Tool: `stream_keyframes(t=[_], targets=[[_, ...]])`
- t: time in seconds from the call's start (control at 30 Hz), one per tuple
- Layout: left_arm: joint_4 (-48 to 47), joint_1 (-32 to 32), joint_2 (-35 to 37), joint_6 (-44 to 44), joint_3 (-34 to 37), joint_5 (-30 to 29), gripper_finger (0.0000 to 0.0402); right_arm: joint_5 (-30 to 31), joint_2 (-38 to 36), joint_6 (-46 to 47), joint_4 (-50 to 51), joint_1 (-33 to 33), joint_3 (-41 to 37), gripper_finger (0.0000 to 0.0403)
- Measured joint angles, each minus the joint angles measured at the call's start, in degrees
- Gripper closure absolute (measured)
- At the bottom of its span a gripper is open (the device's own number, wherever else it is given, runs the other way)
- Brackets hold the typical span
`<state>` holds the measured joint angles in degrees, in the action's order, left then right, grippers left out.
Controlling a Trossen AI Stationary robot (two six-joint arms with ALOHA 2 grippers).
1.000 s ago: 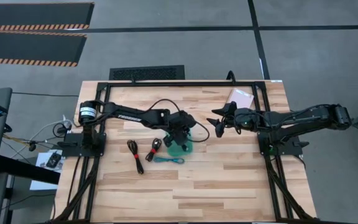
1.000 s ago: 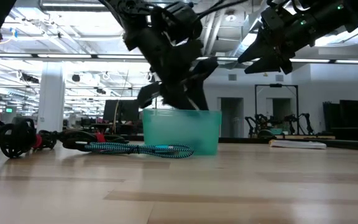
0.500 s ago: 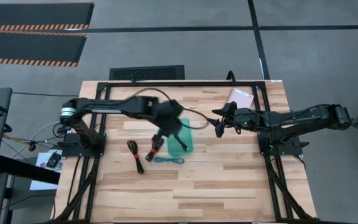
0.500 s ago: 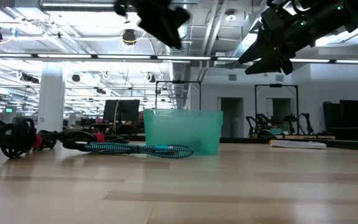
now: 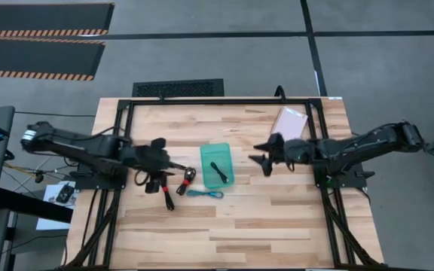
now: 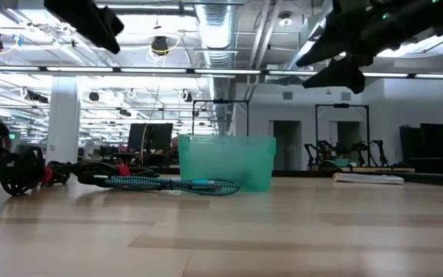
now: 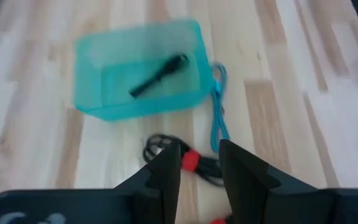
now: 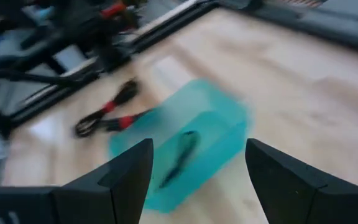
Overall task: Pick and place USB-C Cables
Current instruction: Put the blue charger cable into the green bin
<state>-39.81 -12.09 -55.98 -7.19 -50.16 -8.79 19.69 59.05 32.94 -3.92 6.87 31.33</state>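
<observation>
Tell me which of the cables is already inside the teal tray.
The short black cable lying at a slant in the teal tray. The others lie on the table outside it: the teal-blue cable and the black, red-tied ones.

Left arm (image 5: 89, 147): dark, slim links w/ rounded joints; you can see a silver-white cap at its outer end, near the table's left edge.
Right arm (image 5: 360, 144): same dark build, bulkier round joint at the outer end.
Left gripper (image 7: 197, 167): two black flat-sided fingers, matte, squared tips, on a wide black block across your wrist view.
Right gripper (image 8: 197, 171): two black fingers, broad & wedge-shaped, matte.
Markings: green indicator lights on the right arm in low view; no lettering you can read.
Cables/screws: too small to tell.
Bases: black frame rails under each arm.
</observation>
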Motion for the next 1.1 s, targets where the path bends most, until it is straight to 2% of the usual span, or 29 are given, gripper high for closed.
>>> stream_keyframes(t=[0.1,0.2,0.37,0.47,0.7,1.1], targets=[[7.1,-2.7,4.3,-2.5,5.1,-4.4,0.0301,1.4,5.4,1.7,-7.7,6.0,0.0,0.0122],[12.6,-4.3,7.0,-3.2,8.8,-5.5,0.0301,3.3,13.7,2.6,-16.6,11.0,0.4,0.0122],[14.2,-4.9,7.7,-5.0,11.0,-5.4,0.0301,5.9,27.9,4.7,-19.8,15.6,6.3,0.0122],[14.1,-4.9,7.6,-6.1,11.0,-5.2,0.0301,5.9,33.9,5.6,-17.6,16.1,11.0,0.0122],[14.1,-5.1,7.6,-6.2,11.0,-5.3,0.0301,5.7,42.0,6.1,-3.0,14.8,20.6,0.0122],[14.0,-5.1,7.5,-6.0,11.0,-5.8,0.0301,4.4,52.7,5.8,-1.0,13.3,26.7,0.0122]])
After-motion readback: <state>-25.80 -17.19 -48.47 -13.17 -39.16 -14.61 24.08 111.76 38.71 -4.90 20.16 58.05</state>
